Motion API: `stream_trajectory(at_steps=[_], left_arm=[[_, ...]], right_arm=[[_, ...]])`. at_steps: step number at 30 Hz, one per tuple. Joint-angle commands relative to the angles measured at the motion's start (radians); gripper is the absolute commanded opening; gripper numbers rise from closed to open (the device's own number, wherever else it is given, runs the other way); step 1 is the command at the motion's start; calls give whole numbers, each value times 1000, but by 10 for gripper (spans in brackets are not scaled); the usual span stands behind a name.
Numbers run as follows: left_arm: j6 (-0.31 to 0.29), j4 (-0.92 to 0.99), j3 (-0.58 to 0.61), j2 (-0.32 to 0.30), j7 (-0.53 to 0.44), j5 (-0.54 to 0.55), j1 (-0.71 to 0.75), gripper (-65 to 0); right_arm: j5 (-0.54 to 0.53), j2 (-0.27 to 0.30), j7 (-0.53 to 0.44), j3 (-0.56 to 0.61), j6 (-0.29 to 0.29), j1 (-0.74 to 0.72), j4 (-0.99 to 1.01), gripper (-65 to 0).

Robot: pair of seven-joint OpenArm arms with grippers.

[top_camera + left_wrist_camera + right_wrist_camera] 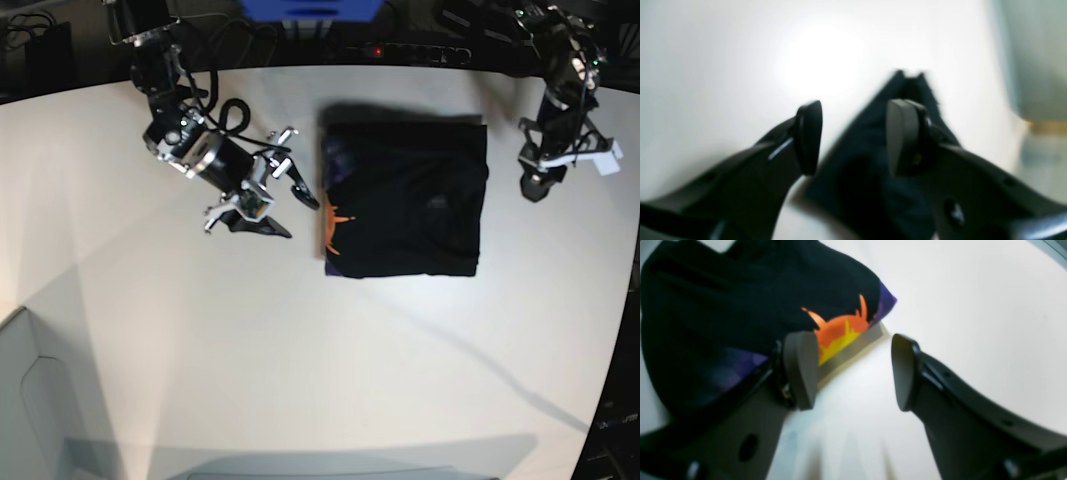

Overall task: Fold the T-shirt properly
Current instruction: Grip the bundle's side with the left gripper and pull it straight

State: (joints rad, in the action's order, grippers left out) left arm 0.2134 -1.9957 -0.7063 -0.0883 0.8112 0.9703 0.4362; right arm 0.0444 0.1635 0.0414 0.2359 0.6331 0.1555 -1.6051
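Base view: a wide white tabletop (200, 350) with a curved far edge carries the T-shirt (405, 200), folded into a black rectangle at centre-far, open surface all around. The right claw (285, 205), fingers apart, hangs just left of it; the left claw (853, 138), fingers apart, holds nothing.
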Motion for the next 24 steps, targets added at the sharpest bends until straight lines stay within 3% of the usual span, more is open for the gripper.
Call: stream_trajectory(at_steps=[1, 8, 17, 24], left_arm=[[8, -12, 21, -11, -5, 9, -9, -343], [10, -12, 115, 5, 101, -127, -67, -343], [5, 51, 116, 18, 106, -195, -37, -350], [4, 100, 116, 18, 101, -182, -49, -542]], right_arm=[[-16, 0, -27, -3, 18, -12, -16, -295], [-16, 0, -27, -3, 18, -6, -16, -295], [-18, -2, -27, -2, 18, -1, -22, -295], [-18, -51, -27, 4, 18, 8, -22, -295]])
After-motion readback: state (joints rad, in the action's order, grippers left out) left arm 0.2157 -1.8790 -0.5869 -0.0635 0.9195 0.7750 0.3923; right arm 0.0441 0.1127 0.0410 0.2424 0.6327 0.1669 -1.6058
